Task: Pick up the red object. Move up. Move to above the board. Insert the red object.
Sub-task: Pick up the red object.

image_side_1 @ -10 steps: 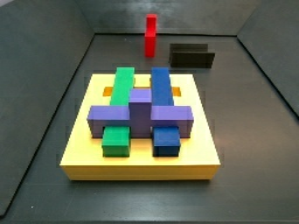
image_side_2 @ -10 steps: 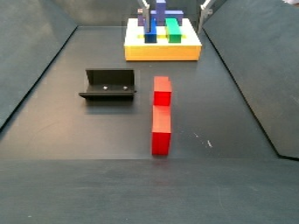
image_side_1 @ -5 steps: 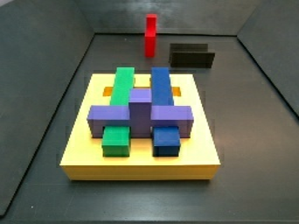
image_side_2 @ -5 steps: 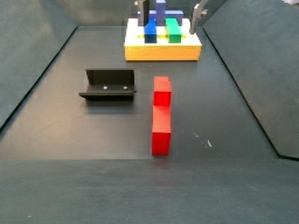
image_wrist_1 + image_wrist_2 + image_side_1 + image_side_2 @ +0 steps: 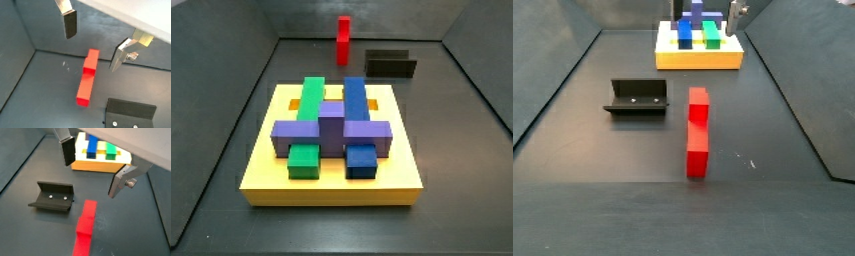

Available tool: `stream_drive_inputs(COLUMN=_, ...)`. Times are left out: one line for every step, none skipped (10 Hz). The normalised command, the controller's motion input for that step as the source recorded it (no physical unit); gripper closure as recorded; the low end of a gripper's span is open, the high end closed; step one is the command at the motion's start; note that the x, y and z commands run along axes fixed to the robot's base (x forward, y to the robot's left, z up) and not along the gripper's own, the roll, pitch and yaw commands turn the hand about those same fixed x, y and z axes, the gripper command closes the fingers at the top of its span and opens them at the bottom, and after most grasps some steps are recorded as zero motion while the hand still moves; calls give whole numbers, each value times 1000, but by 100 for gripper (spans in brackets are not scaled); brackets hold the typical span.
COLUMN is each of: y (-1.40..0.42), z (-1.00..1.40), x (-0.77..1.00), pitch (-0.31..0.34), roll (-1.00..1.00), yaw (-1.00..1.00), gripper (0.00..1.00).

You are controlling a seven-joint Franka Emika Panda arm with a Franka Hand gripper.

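One red object (image 5: 698, 131), one board (image 5: 262, 160), one fixture (image 5: 637, 97), one gripper (image 5: 92, 169).

Red object: flat on the dark floor, a long matte bar of blocky steps, running near to far in a side view, just right of the fixture and apart from it; touched by nothing. Seen small at the far end of the floor in a side view (image 5: 344, 40), left of the fixture (image 5: 392, 64).

Board: thick square yellow slab, smooth, well apart from the red object. On top: one green bar (image 5: 309, 98), one blue bar (image 5: 354, 98), one purple cross-shaped piece (image 5: 331, 130) across them; a green and a blue block end showing at the near side.

Fixture: dark L-shaped bracket on a base plate, two small pale screw heads on its face (image 5: 55, 197).

Gripper: spread wide, nothing between the flat silver fingers (image 5: 69, 23) with dark pads; hanging above the floor over the red object (image 5: 86, 78) in both wrist views, not touching it.

No readable writing or labels anywhere.
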Motion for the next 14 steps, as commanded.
stream_drive_inputs(y=189, z=103, x=37, pitch=0, roll=-9, yaw=-791, gripper=0)
stream_drive_inputs(y=131, z=14, x=54, pitch=26, roll=-4, yaw=-846, gripper=0)
stream_drive_inputs(y=94, z=0, x=74, pitch=57, roll=-1, yaw=-886, gripper=0)
stream_drive_inputs(y=80, z=0, x=63, pitch=66, roll=-9, yaw=-894, gripper=0)
stream_drive_inputs(y=80, z=-26, x=46, pitch=76, roll=-4, yaw=-897, gripper=0)
stream_drive_inputs(y=83, z=-43, x=34, pitch=83, roll=-7, yaw=-897, gripper=0)
stream_drive_inputs(y=89, z=-83, x=14, pitch=99, roll=-1, yaw=-891, gripper=0)
stream_drive_inputs(y=117, z=-114, x=9, pitch=101, roll=-9, yaw=-857, gripper=0)
stream_drive_inputs(y=146, z=-149, x=17, pitch=99, roll=-13, yaw=-840, gripper=0)
stream_drive_inputs(y=163, z=-197, x=34, pitch=93, roll=-23, yaw=-814, gripper=0)
stream_drive_inputs(y=234, z=-523, x=40, pitch=41, roll=-56, yaw=-749, gripper=0)
stream_drive_inputs(y=229, z=-566, x=94, pitch=17, roll=-51, yaw=-757, gripper=0)
stream_drive_inputs(y=220, z=-689, x=277, pitch=0, roll=-50, yaw=-760, gripper=0)
stream_drive_inputs(y=274, z=-746, x=377, pitch=0, roll=-29, yaw=-697, gripper=0)
